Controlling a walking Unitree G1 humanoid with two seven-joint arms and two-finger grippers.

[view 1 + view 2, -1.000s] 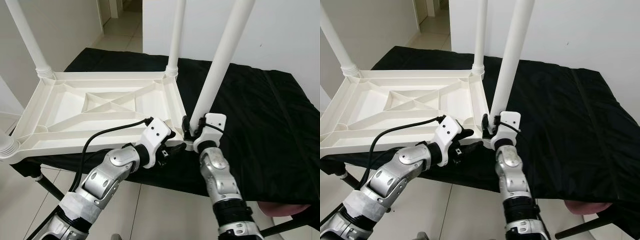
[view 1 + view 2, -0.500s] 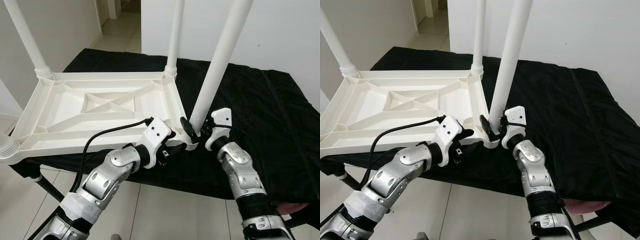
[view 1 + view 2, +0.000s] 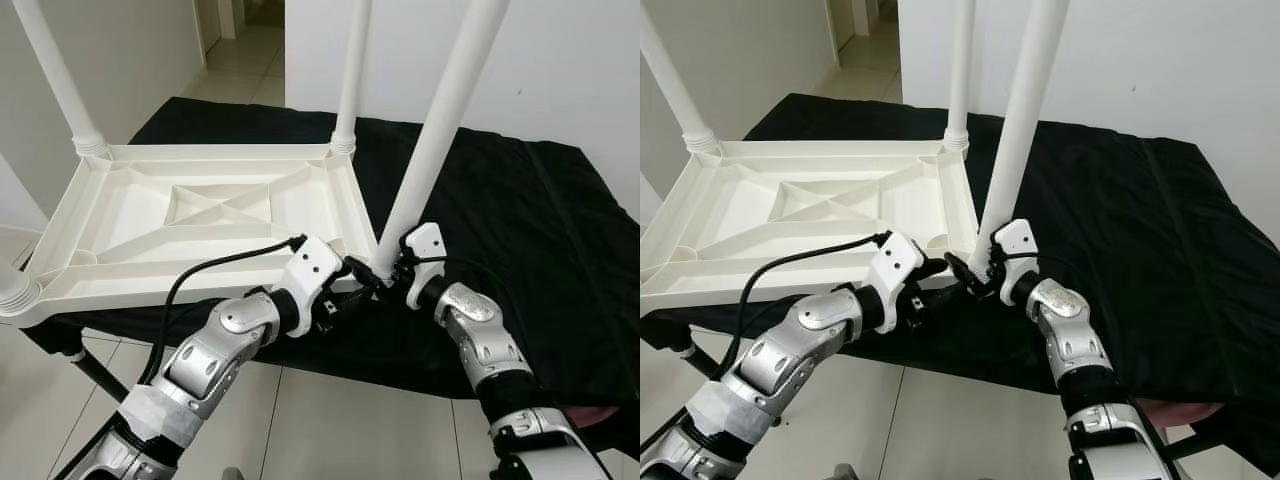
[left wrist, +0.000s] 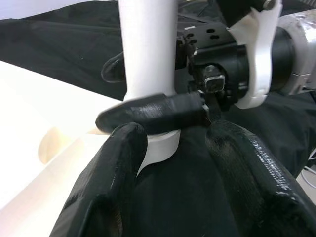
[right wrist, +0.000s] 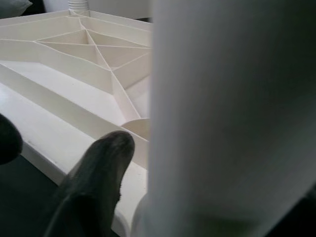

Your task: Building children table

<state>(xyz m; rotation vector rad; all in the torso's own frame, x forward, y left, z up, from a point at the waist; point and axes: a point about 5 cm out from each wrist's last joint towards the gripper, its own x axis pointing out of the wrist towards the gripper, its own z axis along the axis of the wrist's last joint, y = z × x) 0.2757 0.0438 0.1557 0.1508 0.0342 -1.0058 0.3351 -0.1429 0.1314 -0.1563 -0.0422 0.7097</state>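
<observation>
White plastic children's table top (image 3: 200, 215) lies upside down, ribbed underside up, on the left half of a black cloth-covered worktop (image 3: 520, 230); its left end overhangs the worktop's left edge. White tubular legs stand upright at the far-left corner (image 3: 55, 75), at the far-right corner (image 3: 352, 70), and a stub of one at the near-left corner (image 3: 12, 292).

Left gripper (image 3: 345, 290) sits at the table top's near-right corner, by the worktop's near edge. Fingers (image 4: 113, 182) spread apart, nothing between them; they point at the leg's base collar, just short of it.

Fourth white tubular leg (image 3: 440, 130) stands in the near-right corner socket, leaning slightly right toward its top.

Right gripper (image 3: 383, 274) is at the base of this leg, just right of the left gripper. One black finger (image 4: 153, 112) lies across the leg's near side, the other finger (image 4: 114, 68) behind it: open around the leg just above the collar.
</observation>
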